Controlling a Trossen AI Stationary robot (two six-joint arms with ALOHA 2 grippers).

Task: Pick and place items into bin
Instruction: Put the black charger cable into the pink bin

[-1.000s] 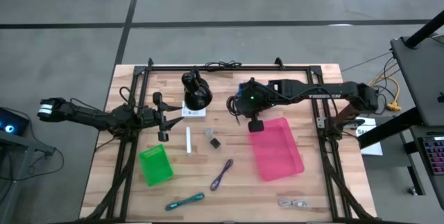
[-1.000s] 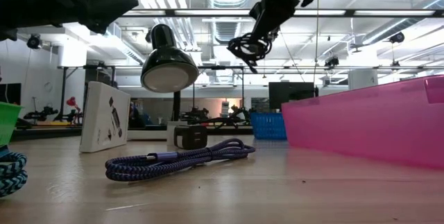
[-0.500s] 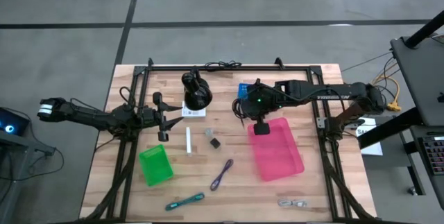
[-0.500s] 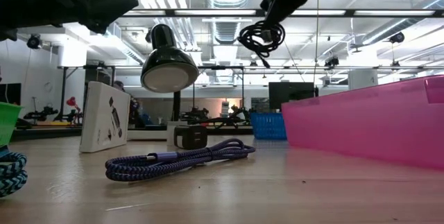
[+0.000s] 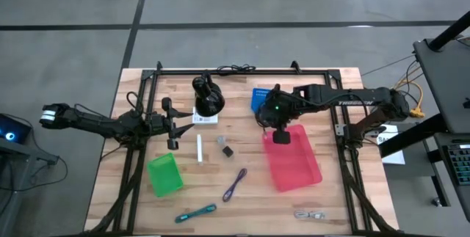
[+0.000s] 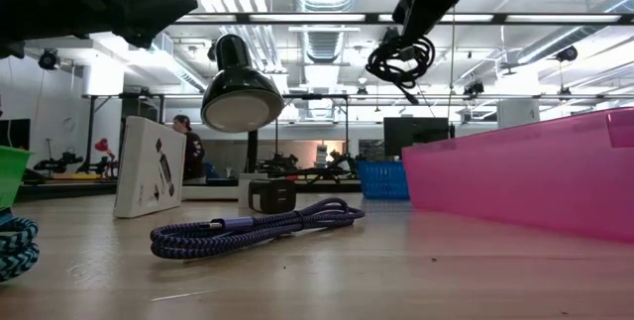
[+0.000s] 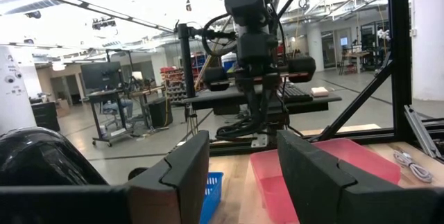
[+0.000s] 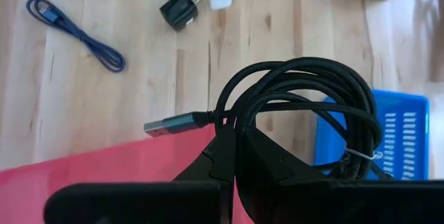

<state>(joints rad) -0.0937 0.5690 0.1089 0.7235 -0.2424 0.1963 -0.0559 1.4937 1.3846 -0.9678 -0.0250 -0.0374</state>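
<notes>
The right pincer (image 5: 280, 136), clamped on the black cable (image 8: 298, 120), has moved from beside the pink bin (image 5: 297, 165) to above its far edge. Left pincer (image 5: 173, 125) stays apart, idle.

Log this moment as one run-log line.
right end effector: shut on black cable, above pink bin's far-edge | left end effector: open, waiting at table's left | cable not yet released
</notes>
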